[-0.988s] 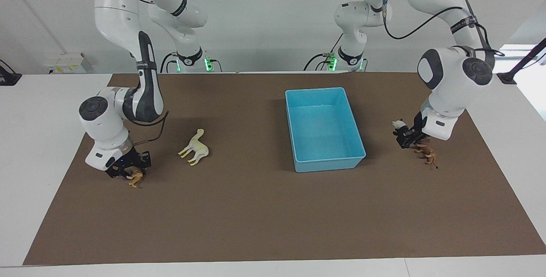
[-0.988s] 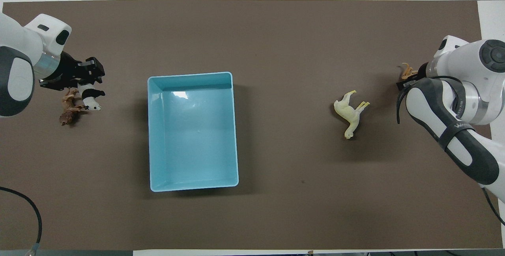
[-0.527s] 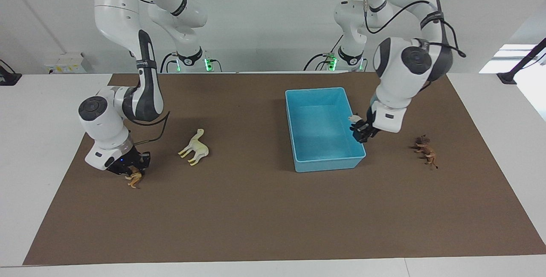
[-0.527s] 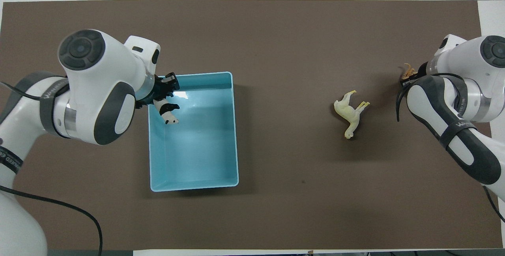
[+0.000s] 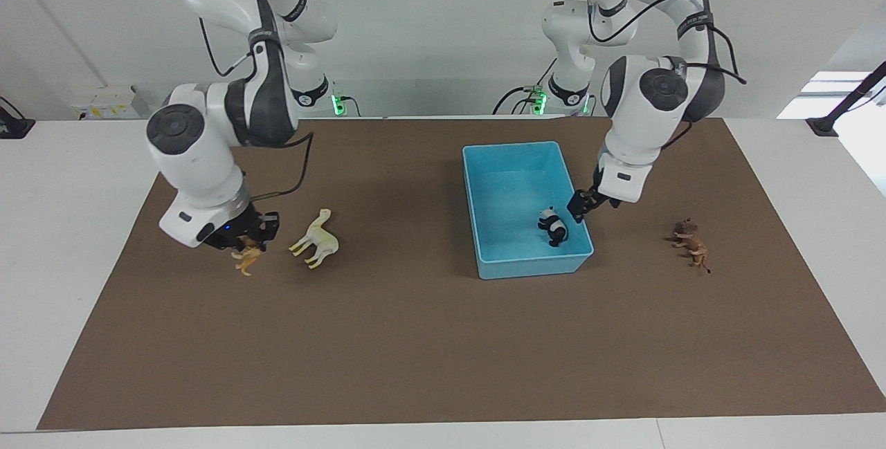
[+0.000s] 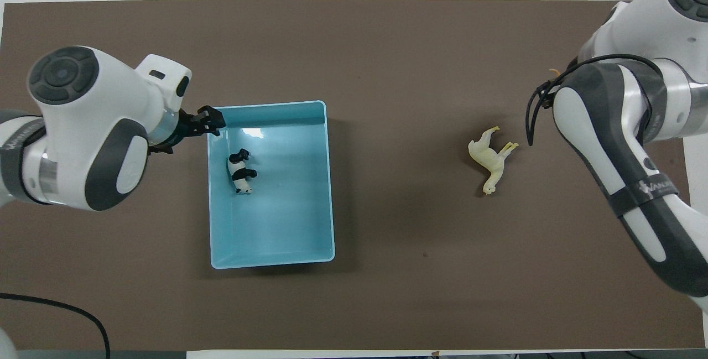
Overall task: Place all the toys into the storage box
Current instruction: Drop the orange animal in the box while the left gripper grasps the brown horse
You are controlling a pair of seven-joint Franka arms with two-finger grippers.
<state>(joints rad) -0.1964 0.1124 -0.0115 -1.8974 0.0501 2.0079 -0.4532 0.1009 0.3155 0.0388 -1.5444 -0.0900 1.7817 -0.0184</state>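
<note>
The mat [image 5: 429, 338] covers most of the table; on it the box [image 5: 477, 227], a light blue low-walled tray, lies with its long axis running from the robots' end outward, toward the far edge of the table; the coming move, I judge, turns on the gap between this box and the tiger [image 5: 246, 255], which hangs clamped in the right gripper [image 5: 250, 240] over the mat toward the right arm's end, well apart from the box, so the carry must run across the table toward the left arm's end and clear the box wall before release; the right gripper is shut on that small orange-tan figure, which dangles below the fingers; the left gripper [image 5: 580, 205] hangs over the box wall at the left arm's end, and whether its fingers are apart I cannot tell; the camel [image 5: 316, 238], cream, lies on the mat just beside the raised tiger, between it and the box, its body running slantwise; the panda [image 5: 553, 227], black and white, lies inside the box near the wall under the left gripper; the lion [image 5: 691, 244], brown, sits on the mat near the left arm's end, nearer the left arm than the right, well apart from the box.
</note>
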